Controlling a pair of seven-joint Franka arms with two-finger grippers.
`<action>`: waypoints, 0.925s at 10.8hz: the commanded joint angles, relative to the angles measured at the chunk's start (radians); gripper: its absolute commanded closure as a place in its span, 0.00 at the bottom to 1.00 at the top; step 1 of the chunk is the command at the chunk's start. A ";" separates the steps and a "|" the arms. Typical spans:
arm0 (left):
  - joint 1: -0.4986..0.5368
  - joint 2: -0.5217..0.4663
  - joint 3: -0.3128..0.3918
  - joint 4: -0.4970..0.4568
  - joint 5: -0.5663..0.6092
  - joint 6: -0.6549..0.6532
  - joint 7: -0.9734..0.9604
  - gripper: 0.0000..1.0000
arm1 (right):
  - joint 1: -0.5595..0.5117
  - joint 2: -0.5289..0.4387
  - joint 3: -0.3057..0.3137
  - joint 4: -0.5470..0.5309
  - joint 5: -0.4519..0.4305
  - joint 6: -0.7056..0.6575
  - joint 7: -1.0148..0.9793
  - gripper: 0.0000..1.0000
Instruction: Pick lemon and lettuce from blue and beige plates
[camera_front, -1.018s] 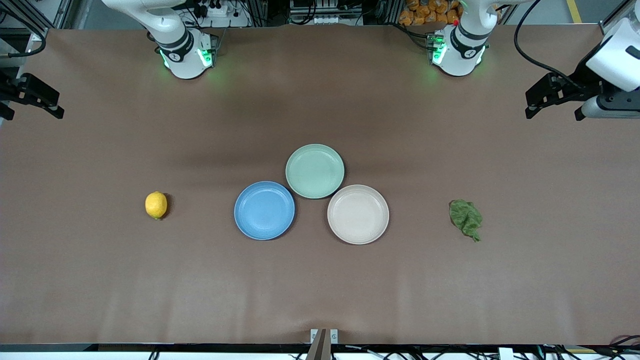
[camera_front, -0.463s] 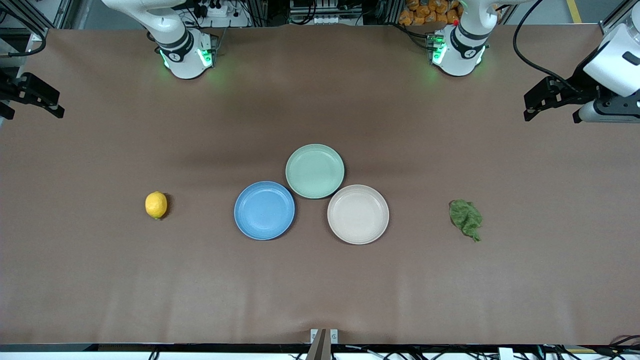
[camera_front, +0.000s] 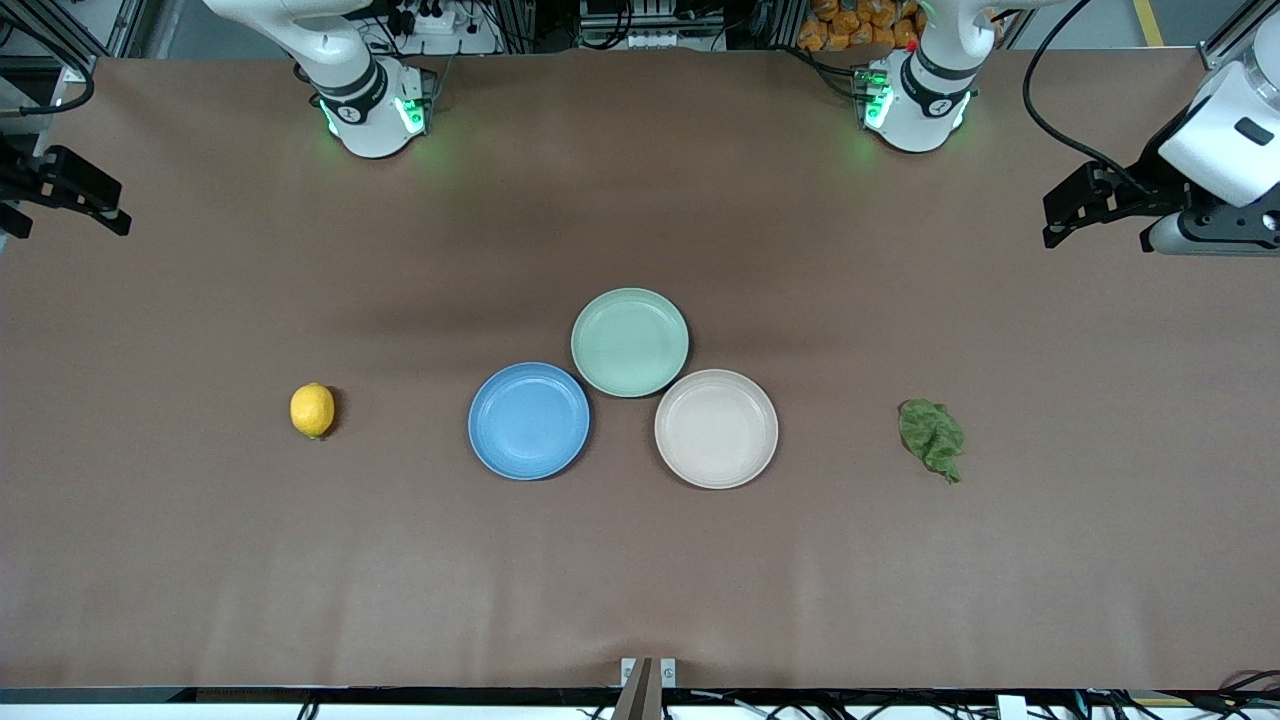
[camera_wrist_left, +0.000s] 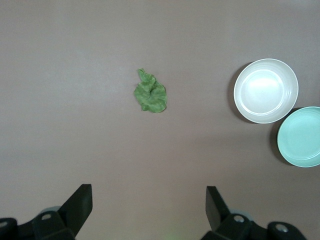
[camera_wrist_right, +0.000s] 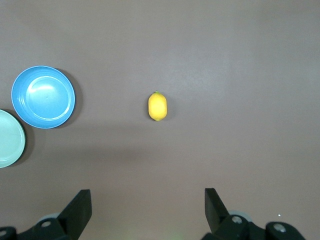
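Start of task: nothing is picked up yet; both of my grippers hang released and empty.
Lemon (camera_front: 312, 410) lies on the bench toward my right arm's end, lettuce (camera_front: 932, 438) toward my left arm's; blue plate (camera_front: 528, 421) and beige plate (camera_front: 716, 428) are bare; left gripper (camera_wrist_left: 148, 206) and right gripper (camera_wrist_right: 147, 207) wait above the bench's 2 ends.

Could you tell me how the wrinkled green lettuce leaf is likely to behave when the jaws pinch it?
The wrinkled dark green lettuce leaf looks thin and crumpled, so it will probably flop and feel very light. Lying low on the brown table, it may need a pinch close to the surface.

right end effector (camera_front: 70, 195): cut off by the front view's edge, only dark parts showing
left arm: wrist partly past the frame edge
mint-green plate (camera_wrist_left: 300, 136): cropped in both wrist views
lettuce (camera_front: 931, 437) underside: hidden, perhaps folded
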 joint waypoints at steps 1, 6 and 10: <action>0.004 -0.003 0.000 0.001 -0.019 0.006 0.007 0.00 | 0.014 0.022 -0.002 0.015 -0.012 -0.004 -0.002 0.00; 0.028 0.005 0.006 -0.007 -0.012 0.004 -0.105 0.00 | 0.019 0.034 0.000 0.011 -0.001 0.012 0.001 0.00; 0.100 0.034 0.009 -0.001 -0.013 0.007 -0.090 0.00 | 0.017 0.034 0.000 0.009 0.013 0.029 0.001 0.00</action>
